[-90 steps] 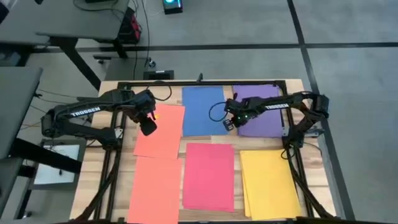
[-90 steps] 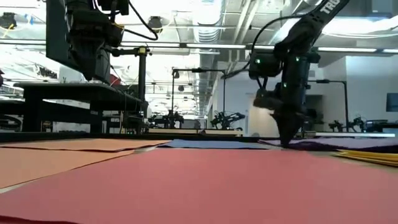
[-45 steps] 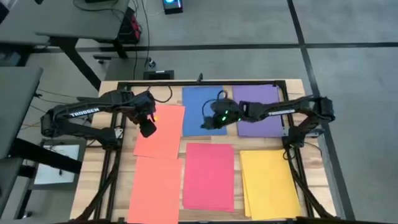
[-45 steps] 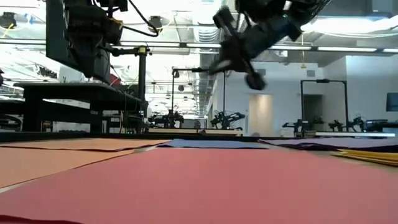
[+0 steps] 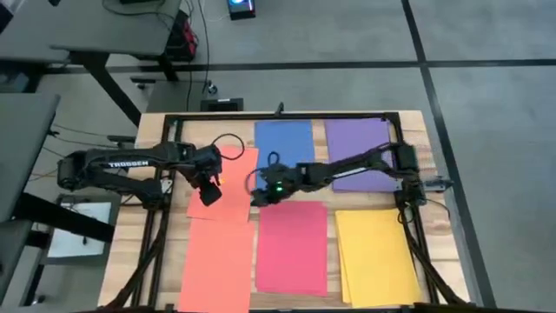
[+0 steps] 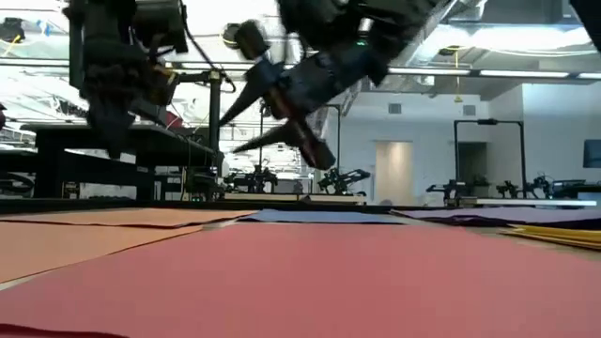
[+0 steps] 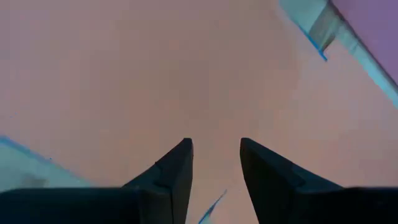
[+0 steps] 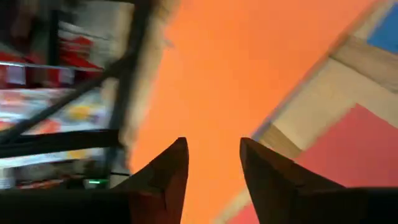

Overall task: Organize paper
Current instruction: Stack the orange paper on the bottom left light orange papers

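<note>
You see a pale wooden table (image 5: 155, 130) with a black frame, and the paper lies flat on it in two rows. In the far row there are a salmon-orange sheet (image 5: 233, 178), slightly turned, a blue sheet (image 5: 283, 143) and a purple sheet (image 5: 358, 143). In the near row there are a second orange sheet (image 5: 217, 265), a pink-red sheet (image 5: 291, 248) and a yellow sheet (image 5: 375, 256).

The left gripper (image 5: 209, 192) hangs above the far orange sheet, and its fingers (image 7: 174, 171) are a little apart with nothing between them. The right arm reaches across the table, and the right gripper (image 5: 259, 193) is above the gap between the far orange sheet and the pink-red sheet. Its fingers (image 8: 165, 177) are also apart and hold nothing; in the low view it is clearly above the surface.

Around the table you see a grey floor (image 5: 486, 104) with dark lines and a grey desk (image 5: 78, 26). The low view shows a bright room with ceiling lights (image 6: 310, 69) and other dark benches (image 6: 103, 141)
</note>
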`<state>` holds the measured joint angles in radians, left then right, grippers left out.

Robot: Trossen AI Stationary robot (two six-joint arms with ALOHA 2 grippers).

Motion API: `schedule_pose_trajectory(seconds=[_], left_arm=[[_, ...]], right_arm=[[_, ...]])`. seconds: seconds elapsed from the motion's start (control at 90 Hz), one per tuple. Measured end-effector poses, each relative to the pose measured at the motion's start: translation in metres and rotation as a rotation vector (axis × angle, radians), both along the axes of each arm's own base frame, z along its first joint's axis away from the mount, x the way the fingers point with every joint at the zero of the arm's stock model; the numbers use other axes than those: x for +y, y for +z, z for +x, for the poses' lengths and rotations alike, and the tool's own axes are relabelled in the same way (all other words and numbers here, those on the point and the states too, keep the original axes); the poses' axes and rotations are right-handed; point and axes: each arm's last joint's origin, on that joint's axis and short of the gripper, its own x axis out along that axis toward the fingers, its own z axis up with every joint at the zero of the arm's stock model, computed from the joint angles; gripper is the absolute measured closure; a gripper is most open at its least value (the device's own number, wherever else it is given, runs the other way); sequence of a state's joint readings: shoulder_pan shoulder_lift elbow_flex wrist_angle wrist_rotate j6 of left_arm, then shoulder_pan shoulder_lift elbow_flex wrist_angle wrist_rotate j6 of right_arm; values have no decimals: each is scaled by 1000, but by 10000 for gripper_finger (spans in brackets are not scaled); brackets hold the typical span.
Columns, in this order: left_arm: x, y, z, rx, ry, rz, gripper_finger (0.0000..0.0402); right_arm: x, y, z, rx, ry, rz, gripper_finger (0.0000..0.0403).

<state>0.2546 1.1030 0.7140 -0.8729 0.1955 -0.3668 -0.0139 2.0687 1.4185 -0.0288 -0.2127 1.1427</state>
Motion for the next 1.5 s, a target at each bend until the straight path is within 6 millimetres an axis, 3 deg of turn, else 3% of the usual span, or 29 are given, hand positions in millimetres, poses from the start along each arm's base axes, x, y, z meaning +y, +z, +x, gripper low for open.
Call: schedule_pose_trajectory(seconds=[0.3,0.522,1.167,1.5], left_arm=[[-2,-53,-8,-75,23,5,283],[-6,-78,-22,-43,50,-18,283],[-6,-81,-22,-48,34,-9,283],[-6,-81,-22,-48,29,-6,283]], right_arm=[[-1,-41,48,138,-63,53,266],[2,-51,53,192,-105,93,267],[13,-39,47,335,-83,87,267],[13,-39,55,263,-134,117,267]])
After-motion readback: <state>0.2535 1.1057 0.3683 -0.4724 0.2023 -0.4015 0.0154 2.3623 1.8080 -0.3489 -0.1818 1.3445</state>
